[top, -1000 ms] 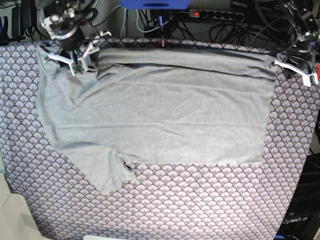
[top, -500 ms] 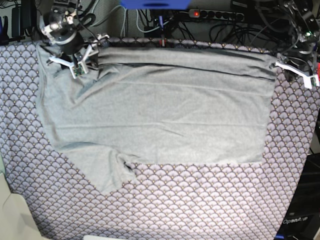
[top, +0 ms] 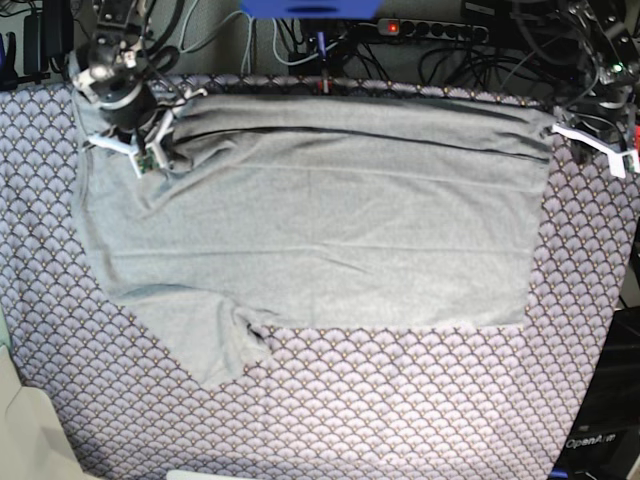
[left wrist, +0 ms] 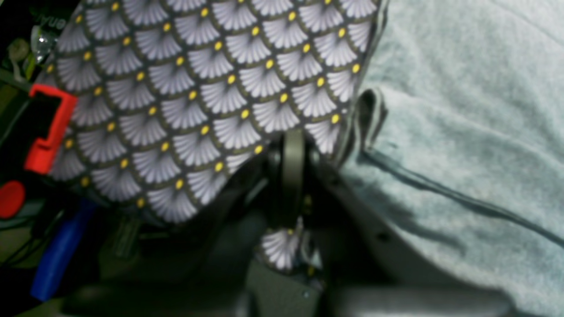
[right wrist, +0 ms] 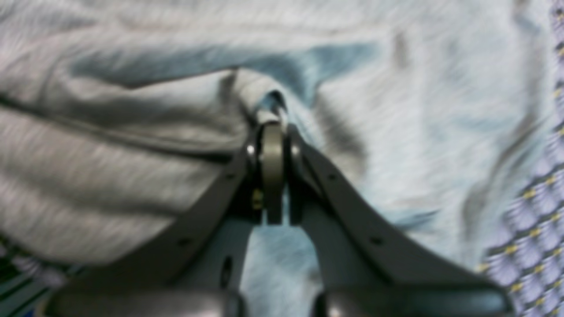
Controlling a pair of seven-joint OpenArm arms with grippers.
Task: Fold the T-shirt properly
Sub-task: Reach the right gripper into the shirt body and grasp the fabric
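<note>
On the tablecloth (top: 400, 400), right claw (right wrist: 273, 127) pinches the T-shirt (top: 330, 230).

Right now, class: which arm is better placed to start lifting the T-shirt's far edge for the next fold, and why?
Probably the right. The right gripper is shut on a pinch of the T-shirt. The left gripper is shut at the shirt's corner, seemingly on the tablecloth.
</note>
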